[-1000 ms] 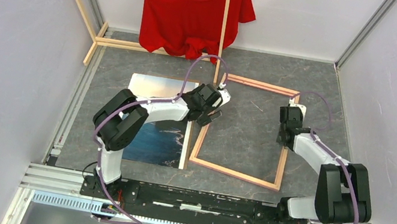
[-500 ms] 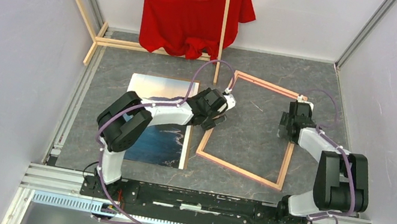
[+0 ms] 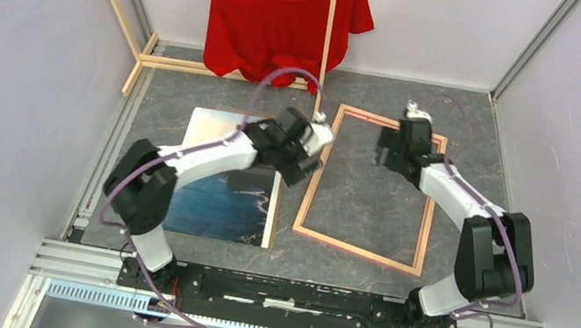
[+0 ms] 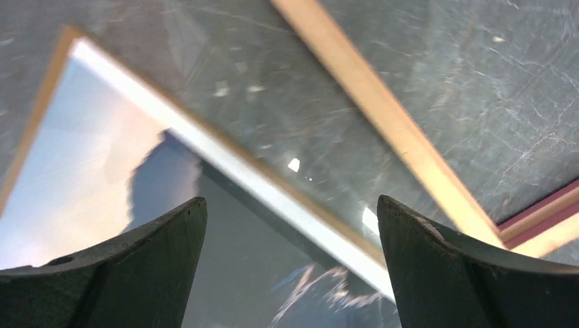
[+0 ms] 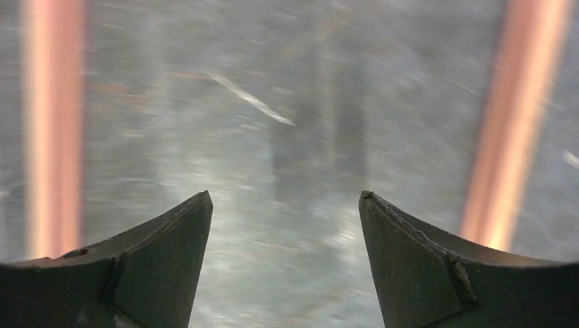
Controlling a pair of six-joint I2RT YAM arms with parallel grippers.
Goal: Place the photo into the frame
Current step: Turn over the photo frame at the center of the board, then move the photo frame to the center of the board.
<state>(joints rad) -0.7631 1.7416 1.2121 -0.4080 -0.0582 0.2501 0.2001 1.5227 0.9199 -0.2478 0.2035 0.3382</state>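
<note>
The frame (image 3: pixel 352 251) lies flat on the counter (image 3: pixel 473 114), toward its right edge. The photo (image 3: pixel 218 201) lies just beside it on the left, picture side up, so the two are not yet joined. The left pincer (image 4: pixel 290 201) hangs wide open and empty over the gap between them, probably to take the photo's edge. The right pincer (image 5: pixel 285 195), also spread and holding nothing, hovers over the frame's far part; its view is blurred.

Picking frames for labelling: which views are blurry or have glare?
Right wrist view: heavy motion smear, the frame shows as streaks, only the right gripper looks sharp. Left wrist view: mostly crisp, small glints near the photo. Top view: evenly lit, no glare.
</note>
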